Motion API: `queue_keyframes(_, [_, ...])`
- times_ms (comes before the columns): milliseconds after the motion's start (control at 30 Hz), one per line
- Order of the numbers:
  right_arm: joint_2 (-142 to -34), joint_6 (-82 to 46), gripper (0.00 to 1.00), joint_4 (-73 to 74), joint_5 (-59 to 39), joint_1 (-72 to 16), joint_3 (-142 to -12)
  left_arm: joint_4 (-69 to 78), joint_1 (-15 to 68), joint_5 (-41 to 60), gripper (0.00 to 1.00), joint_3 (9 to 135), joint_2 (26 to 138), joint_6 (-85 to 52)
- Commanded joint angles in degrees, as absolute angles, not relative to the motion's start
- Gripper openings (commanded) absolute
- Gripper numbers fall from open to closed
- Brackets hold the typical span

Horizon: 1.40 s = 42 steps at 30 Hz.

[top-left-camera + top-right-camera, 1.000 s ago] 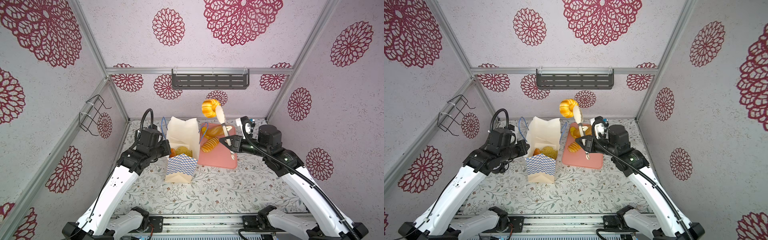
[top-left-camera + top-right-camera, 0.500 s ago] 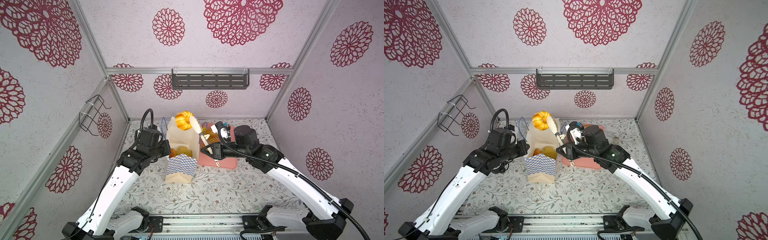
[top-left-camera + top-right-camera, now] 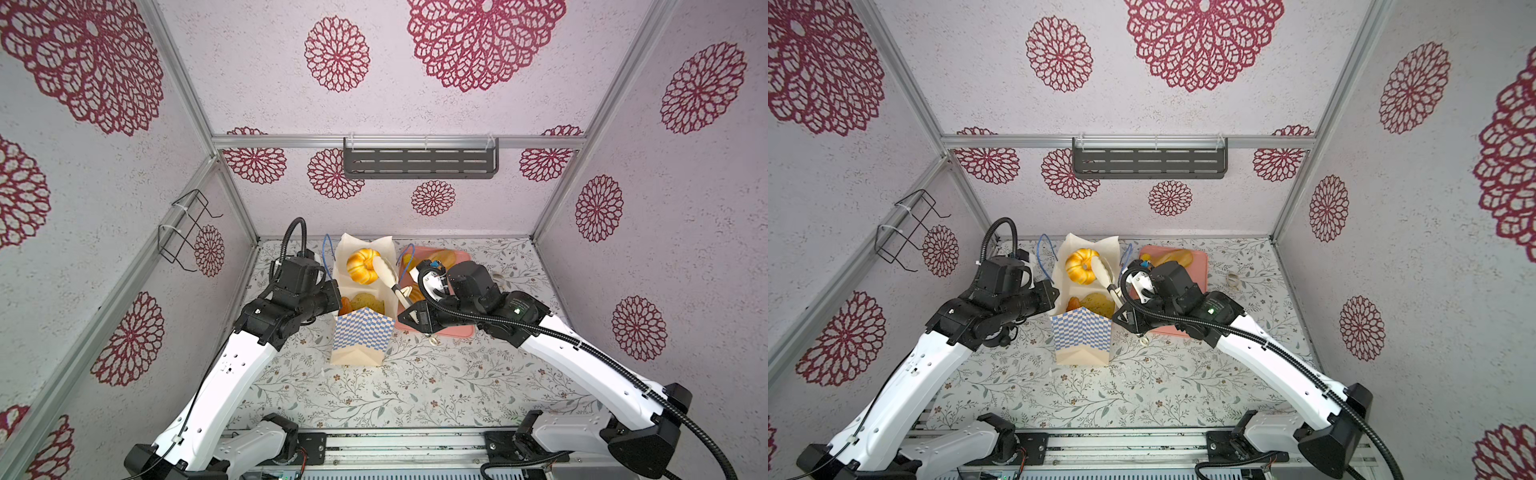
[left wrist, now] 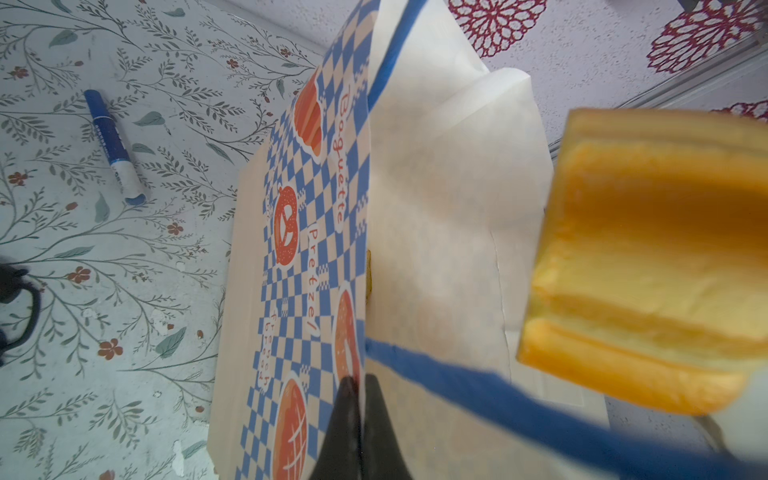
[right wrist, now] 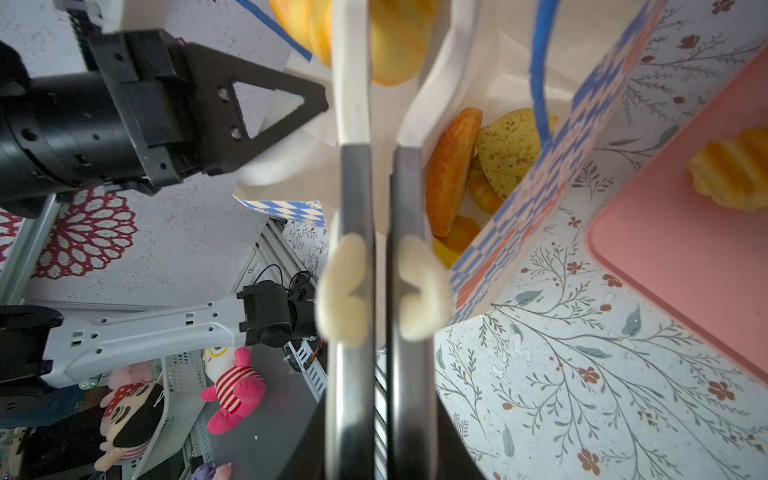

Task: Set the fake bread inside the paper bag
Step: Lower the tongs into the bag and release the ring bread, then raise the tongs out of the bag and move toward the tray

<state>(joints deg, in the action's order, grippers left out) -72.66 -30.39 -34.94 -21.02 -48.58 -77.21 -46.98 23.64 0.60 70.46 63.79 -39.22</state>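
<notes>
The paper bag (image 3: 363,338) (image 3: 1081,336) stands open in the middle in both top views. My left gripper (image 3: 334,297) (image 4: 359,399) is shut on its left rim (image 4: 365,291). My right gripper (image 3: 405,307) (image 5: 380,415) is shut on white-tipped tongs (image 3: 386,274) (image 5: 353,199). The tongs pinch a ring bun (image 3: 362,266) (image 3: 1081,266) (image 4: 656,257) right over the bag's mouth. Inside the bag lie a green-speckled slice (image 5: 507,149) and orange breads (image 5: 451,170). More fake bread (image 3: 1177,257) (image 5: 731,174) lies on the pink tray (image 3: 453,332), partly behind my right arm.
The pink tray (image 5: 685,249) sits just right of the bag. A blue marker (image 4: 112,147) lies on the floral table left of the bag. A small tape ring (image 3: 1233,280) lies right of the tray. A dark shelf (image 3: 419,162) and a wire rack (image 3: 187,228) hang on the walls.
My right arm swung the tongs and ring bun left from above the tray to over the bag's mouth, and lower. The left arm has kept still on the bag.
</notes>
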Motion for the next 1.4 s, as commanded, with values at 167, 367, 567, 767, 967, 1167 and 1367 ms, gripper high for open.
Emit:
queue_keyframes(167, [-71.71, -28.38, 0.00, -34.39, -18.83, -49.91, -76.63, -44.74, 24.01, 0.32, 0.00, 72.51, 63.91, -39.37])
queue_keyframes(367, [-71.04, -29.00, 0.15, -33.40, -18.39, -50.03, -75.49, -44.73, 24.04, 0.51, 0.00, 72.59, 64.05, -39.30])
queue_keyframes(567, [-71.09, -28.96, 0.32, -33.31, -18.29, -50.18, -75.82, -44.62, 23.99, 0.73, 0.00, 72.66, 64.29, -39.37])
queue_keyframes(767, [-71.02, -28.91, 0.39, -32.96, -18.45, -50.19, -76.02, -44.56, 24.04, 0.70, 0.00, 72.59, 64.25, -39.42])
queue_keyframes(967, [-71.41, -28.92, 0.37, -32.46, -18.63, -50.17, -77.58, -44.57, 24.05, 0.66, 0.00, 72.60, 64.33, -39.46])
queue_keyframes(1167, [-72.38, -28.74, 0.33, -29.94, -18.19, -50.18, -81.43, -44.14, 24.05, 0.71, 0.00, 72.27, 64.42, -39.64])
queue_keyframes(1367, [-72.63, -27.49, 0.31, -27.16, -15.60, -50.19, -86.26, -43.99, 24.00, 1.08, 0.00, 72.40, 64.70, -39.86])
